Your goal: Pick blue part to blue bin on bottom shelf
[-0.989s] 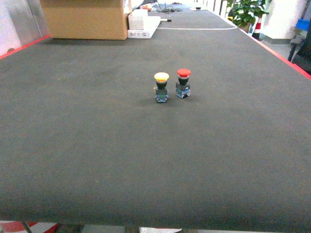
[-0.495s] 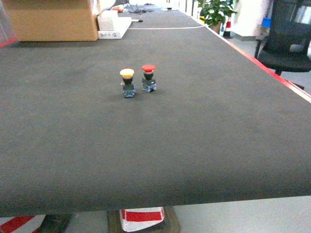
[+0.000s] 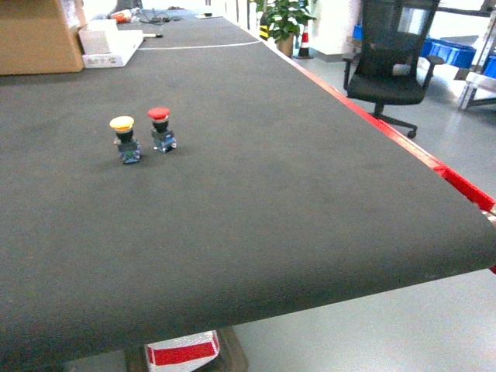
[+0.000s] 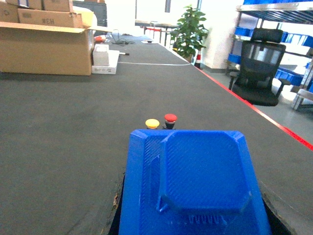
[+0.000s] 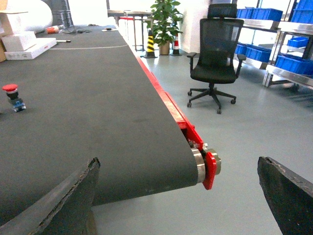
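The blue part (image 4: 195,171), a flat moulded plastic piece, fills the lower middle of the left wrist view. My left gripper (image 4: 195,213) is shut on it, and only dark finger edges (image 4: 119,205) show beside it, above the dark conveyor belt (image 4: 73,137). My right gripper (image 5: 177,164) is open with nothing between its fingers (image 5: 73,196), hanging over the belt's end roller and the floor. Blue bins (image 5: 293,62) sit on steel rack tiers far right. I cannot tell which one is the blue bin on the bottom shelf. Neither gripper shows in the head view.
A yellow push button (image 3: 124,138) and a red push button (image 3: 161,128) stand on the belt (image 3: 271,194). Its red side edge (image 3: 418,155) runs along the right. A black office chair (image 3: 391,66), a potted plant (image 3: 285,19) and cardboard boxes (image 4: 46,46) stand beyond.
The head view has swung to the right. The two buttons have slid left in the picture, and the belt's right edge, the chair and the floor have come into view.
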Motion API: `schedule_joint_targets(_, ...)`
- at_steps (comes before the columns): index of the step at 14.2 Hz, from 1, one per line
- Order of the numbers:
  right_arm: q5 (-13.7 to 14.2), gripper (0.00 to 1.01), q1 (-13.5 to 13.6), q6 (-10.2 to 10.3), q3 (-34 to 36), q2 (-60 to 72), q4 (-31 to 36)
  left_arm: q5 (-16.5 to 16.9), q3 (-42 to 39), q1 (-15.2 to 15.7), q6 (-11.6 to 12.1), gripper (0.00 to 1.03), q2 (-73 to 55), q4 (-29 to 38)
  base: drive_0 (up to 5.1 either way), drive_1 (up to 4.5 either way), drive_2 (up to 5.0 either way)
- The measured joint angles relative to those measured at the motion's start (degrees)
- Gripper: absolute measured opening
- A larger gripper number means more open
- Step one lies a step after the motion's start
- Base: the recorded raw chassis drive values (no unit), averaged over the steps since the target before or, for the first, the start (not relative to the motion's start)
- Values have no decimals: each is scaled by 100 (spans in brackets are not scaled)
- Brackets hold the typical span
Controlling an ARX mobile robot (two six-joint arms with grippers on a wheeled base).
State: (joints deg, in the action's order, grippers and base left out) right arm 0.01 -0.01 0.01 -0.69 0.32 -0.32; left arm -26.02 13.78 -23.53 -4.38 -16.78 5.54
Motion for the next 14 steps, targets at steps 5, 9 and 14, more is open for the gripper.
schedule_joint_targets(5, 0, 98, 0, 0, 0, 0, 2, 4, 2, 0, 0, 45, 0, 0, -153, -153, -153)
schedule_joint_targets(9, 0, 98, 0, 0, 0, 0, 2, 7, 0, 0, 0, 45, 0, 0, -158, -158, -158)
schedule_joint_targets(14, 0, 98, 0, 0, 0, 0, 0, 4, 2, 0, 0, 45, 0, 0, -159, -159, -159)
